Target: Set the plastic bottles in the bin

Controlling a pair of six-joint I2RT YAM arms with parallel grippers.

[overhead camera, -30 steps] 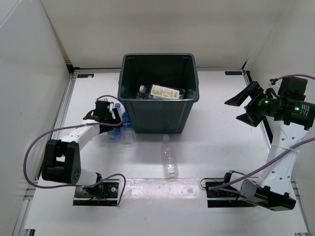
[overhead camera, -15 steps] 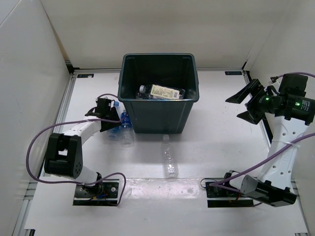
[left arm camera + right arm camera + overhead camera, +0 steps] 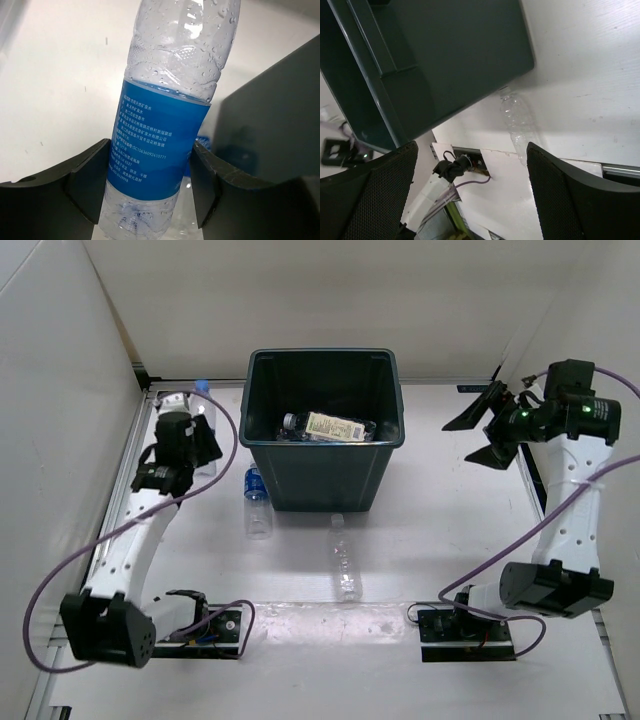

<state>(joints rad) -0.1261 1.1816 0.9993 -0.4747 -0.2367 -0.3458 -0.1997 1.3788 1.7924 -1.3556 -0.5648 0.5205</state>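
Toward twelve o'clock on a white table (image 3: 430, 530), seen from above: a large dark grey-green bin (image 3: 322, 480), square, open at the top, sides tapering downward. Inside it, lying on the floor: a pale-labelled bottle (image 3: 335, 426), with something darker at its nine o'clock end, too small to make out.

At nine o'clock from the bin, near the table's nine o'clock edge and raised above the surface: the left gripper (image 3: 150, 165), fingers (image 3: 85, 185) clamped from both sides on the blue label of a held bottle (image 3: 160, 130). Clear plastic, beaded with droplets, blue cap toward twelve o'clock in the overhead view.

Against the bin's seven o'clock corner, flat on the table: a blue-labelled bottle (image 3: 254, 483), label toward twelve o'clock, clear plastic reaching toward six. One bottle or two lying end to end, cannot tell.

At six o'clock from the bin, lying lengthwise: a clear bottle (image 3: 346, 562) without a label, neck end just beside the bin's base, body pointing toward six o'clock.

At three o'clock from the bin, well apart from it and high over the table: the right gripper (image 3: 470, 150), fingers spread wide, nothing between them. Aimed toward nine o'clock; from its wrist camera, the bin's outer wall and the clear bottle below.
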